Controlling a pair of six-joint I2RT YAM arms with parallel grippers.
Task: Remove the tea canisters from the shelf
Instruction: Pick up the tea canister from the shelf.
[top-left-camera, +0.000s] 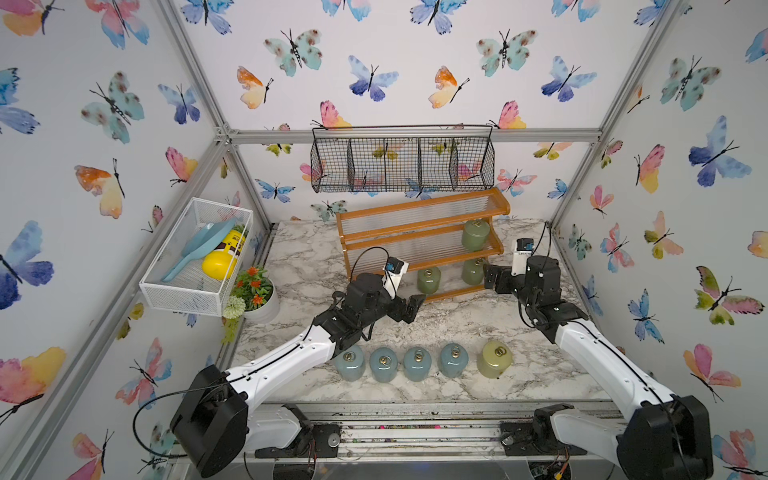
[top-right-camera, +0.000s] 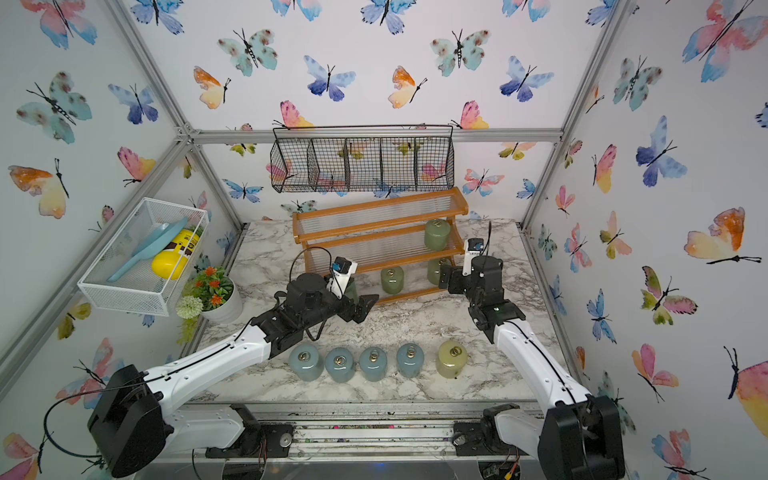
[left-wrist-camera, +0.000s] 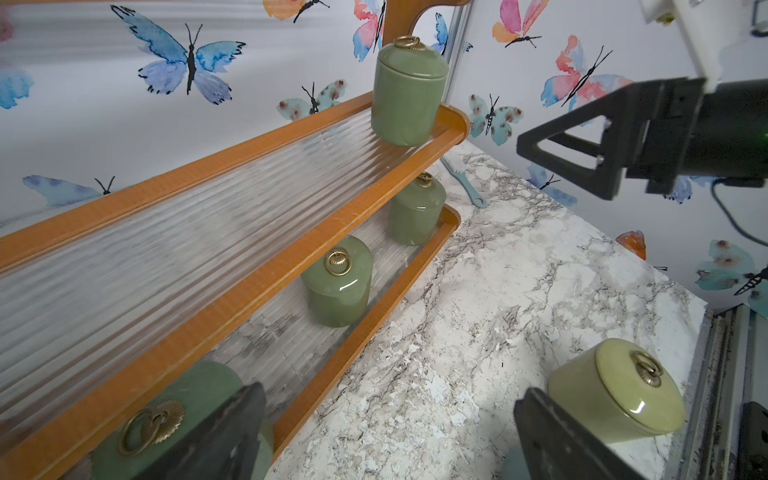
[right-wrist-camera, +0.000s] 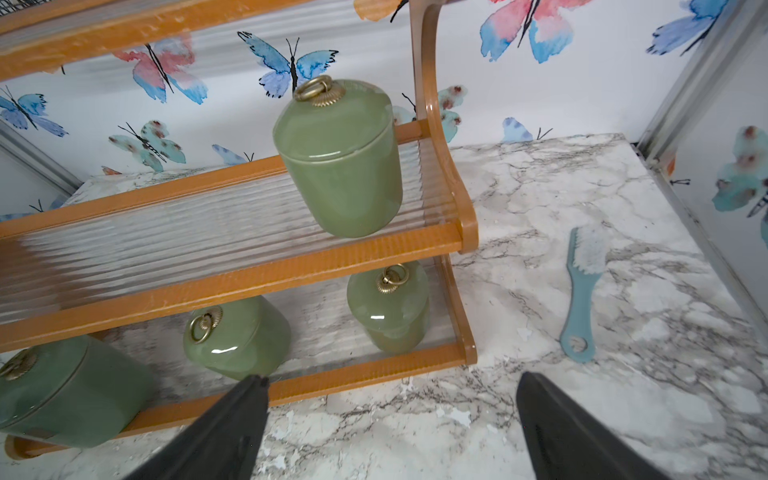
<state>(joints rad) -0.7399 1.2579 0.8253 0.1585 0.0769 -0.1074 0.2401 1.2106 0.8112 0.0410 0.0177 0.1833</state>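
The shelf stands at the back of the marble table. One green tea canister sits at the right end of its middle tier. Three more stand on the bottom tier. Several blue-grey canisters and a pale yellow one stand in a row near the table's front edge. My left gripper is open and empty, just in front of the bottom tier's leftmost green canister. My right gripper is open and empty before the shelf's right end.
A black wire basket hangs on the back wall above the shelf. A white mesh basket on the left wall holds a blue scoop and a yellow bottle. A potted plant stands below it. A blue brush lies right of the shelf.
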